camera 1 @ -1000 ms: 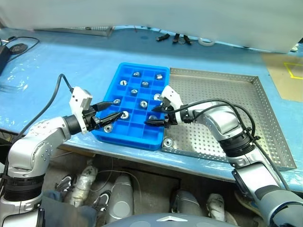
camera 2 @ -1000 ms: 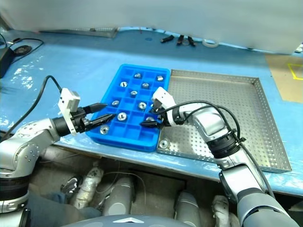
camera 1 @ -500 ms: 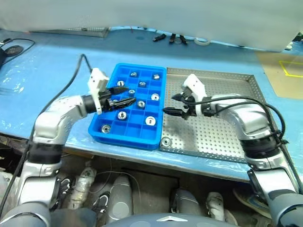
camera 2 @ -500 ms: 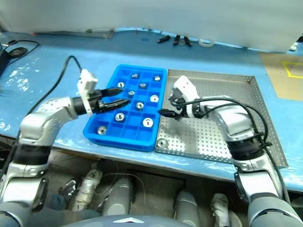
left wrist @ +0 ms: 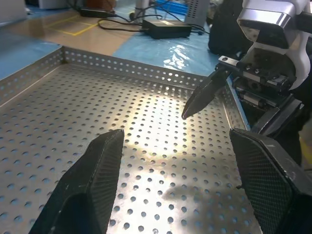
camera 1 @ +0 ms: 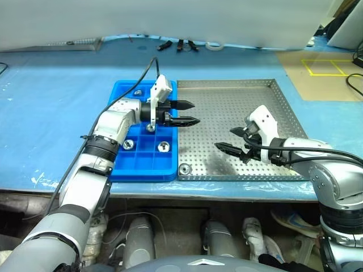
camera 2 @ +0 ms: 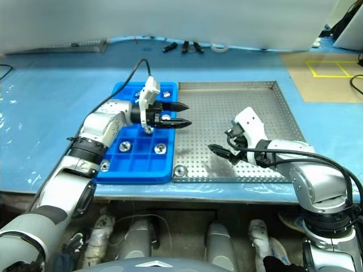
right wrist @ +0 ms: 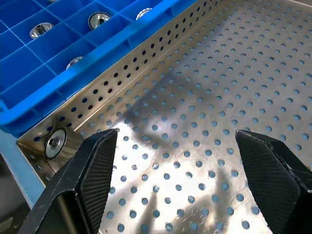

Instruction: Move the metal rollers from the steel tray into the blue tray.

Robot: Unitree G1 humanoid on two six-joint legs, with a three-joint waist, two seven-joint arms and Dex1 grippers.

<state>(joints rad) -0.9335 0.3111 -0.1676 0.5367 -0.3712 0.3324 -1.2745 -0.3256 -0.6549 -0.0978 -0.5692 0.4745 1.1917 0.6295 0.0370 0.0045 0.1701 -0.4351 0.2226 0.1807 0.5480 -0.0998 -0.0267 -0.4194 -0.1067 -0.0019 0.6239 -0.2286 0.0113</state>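
Head view: the last of the metal rollers (camera 1: 184, 168) sat in the steel tray's (camera 1: 272, 85) lower-left corner, the blue tray (camera 1: 142, 173) alongside. Both the left gripper (camera 1: 189, 112) and right gripper (camera 1: 231, 139) hung wide, empty. Right wrist view: that corner looked tight — fingers might jam against the rim.

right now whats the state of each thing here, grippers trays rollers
left gripper: open, empty, reaching over the steel tray's left edge
right gripper: open, empty, over the steel tray
steel tray: nearly cleared, one roller left
last roller: lying flat in the steel tray's near left corner
blue tray: beside the steel tray, several compartments filled
rollers in blue tray: lying flat, one to a compartment
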